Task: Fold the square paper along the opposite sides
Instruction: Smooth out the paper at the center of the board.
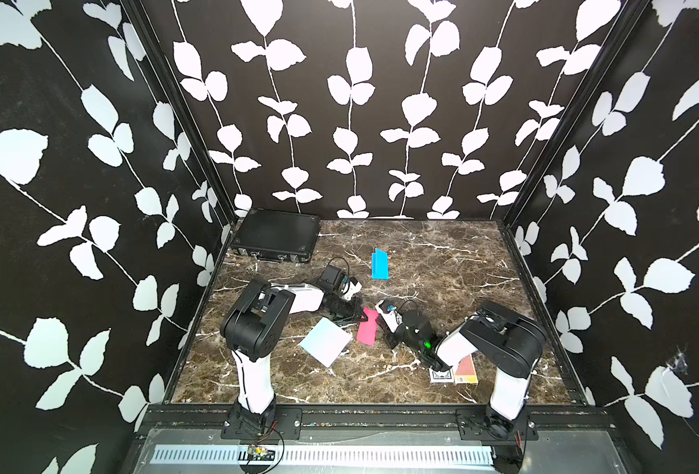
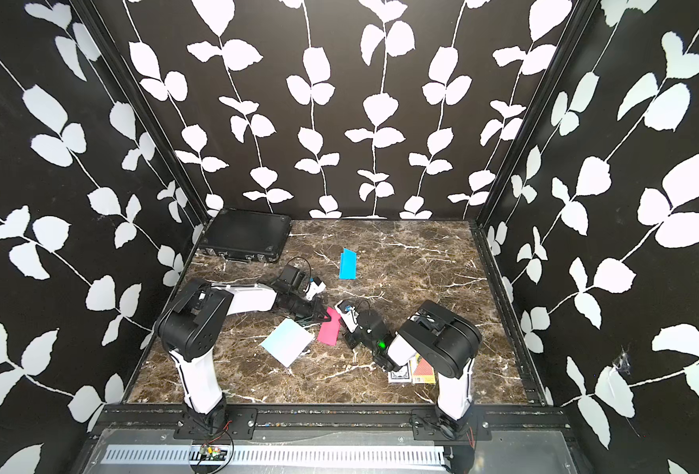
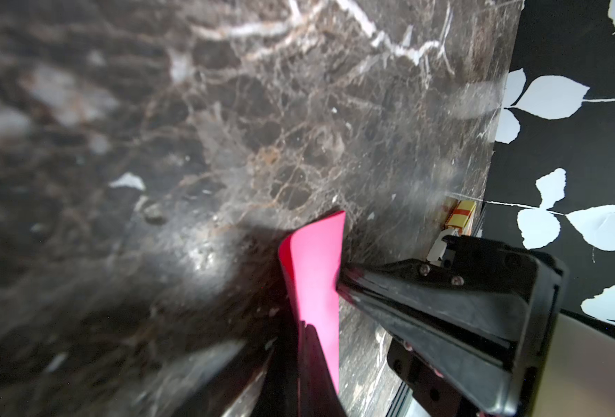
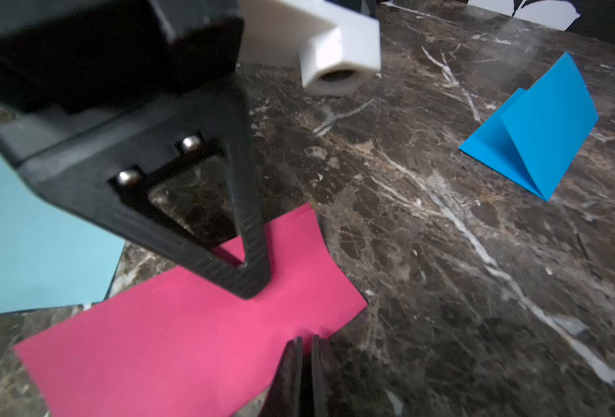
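The square paper is the pink sheet (image 1: 367, 332) (image 2: 329, 331), lying as a narrow folded rectangle at the middle of the marble table (image 1: 442, 262). My left gripper (image 1: 362, 318) (image 2: 326, 318) reaches in from the left, shut on the sheet's far end, which curls upward (image 3: 316, 274); its tips (image 3: 307, 326) (image 4: 250, 285) meet there. My right gripper (image 1: 378, 324) (image 2: 340, 324) (image 4: 307, 341) comes from the right. Its fingers stand almost together on the sheet's right long edge (image 4: 190, 343) near the far corner. That gripper (image 3: 338, 285) shows in the left wrist view too.
A pale blue square sheet (image 1: 325, 340) (image 2: 287, 342) (image 4: 27, 234) lies just left of the pink one. A folded blue paper (image 1: 379, 264) (image 2: 347, 264) (image 4: 537, 133) stands farther back. A black case (image 1: 276, 236) fills the back left corner. Card boxes (image 1: 464, 369) (image 3: 461, 214) lie under the right arm.
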Motion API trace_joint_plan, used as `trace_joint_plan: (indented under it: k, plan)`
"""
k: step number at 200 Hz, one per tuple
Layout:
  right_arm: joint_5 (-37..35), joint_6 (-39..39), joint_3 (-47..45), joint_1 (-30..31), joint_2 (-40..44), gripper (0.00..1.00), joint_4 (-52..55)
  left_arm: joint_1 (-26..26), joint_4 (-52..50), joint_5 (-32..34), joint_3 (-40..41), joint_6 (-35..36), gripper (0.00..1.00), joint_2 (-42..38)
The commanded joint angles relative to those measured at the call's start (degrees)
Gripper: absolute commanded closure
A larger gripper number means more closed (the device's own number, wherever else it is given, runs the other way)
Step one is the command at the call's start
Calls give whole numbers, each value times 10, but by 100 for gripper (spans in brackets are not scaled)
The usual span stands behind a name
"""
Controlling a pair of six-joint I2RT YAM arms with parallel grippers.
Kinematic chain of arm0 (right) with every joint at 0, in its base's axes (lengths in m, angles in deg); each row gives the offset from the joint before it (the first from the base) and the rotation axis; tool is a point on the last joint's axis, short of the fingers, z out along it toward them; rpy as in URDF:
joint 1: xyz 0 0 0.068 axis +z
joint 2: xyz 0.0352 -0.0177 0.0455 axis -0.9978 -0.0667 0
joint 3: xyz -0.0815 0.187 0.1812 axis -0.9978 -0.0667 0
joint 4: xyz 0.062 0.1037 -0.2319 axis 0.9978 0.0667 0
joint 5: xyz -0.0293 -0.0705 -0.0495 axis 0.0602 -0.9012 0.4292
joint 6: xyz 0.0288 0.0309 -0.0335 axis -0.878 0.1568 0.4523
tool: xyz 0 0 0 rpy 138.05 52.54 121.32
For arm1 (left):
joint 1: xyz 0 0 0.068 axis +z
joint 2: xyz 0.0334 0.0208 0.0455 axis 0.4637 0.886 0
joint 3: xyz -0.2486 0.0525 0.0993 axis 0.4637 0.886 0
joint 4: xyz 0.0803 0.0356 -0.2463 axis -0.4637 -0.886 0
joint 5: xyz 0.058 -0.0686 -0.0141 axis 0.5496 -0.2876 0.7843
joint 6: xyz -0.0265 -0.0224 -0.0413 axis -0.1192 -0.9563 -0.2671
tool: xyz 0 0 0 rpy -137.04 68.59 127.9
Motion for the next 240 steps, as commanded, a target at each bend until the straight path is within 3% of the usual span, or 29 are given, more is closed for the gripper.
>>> trace_joint_plan:
  k: [1, 58, 152, 240]
  plan:
    - [14, -3, 25, -1, -3, 89, -26, -2, -14, -6, 8, 9, 100, -16]
    - [16, 0, 30, 0, 19, 89, 11, -2, -17, -4, 4, 10, 100, -16]
    - [-17, 3, 26, -5, -61, 91, -26, -2, -15, -4, 13, 6, 100, -23]
    - [-55, 4, 19, -17, -80, 94, -11, -1, -10, 15, 50, 7, 100, -48]
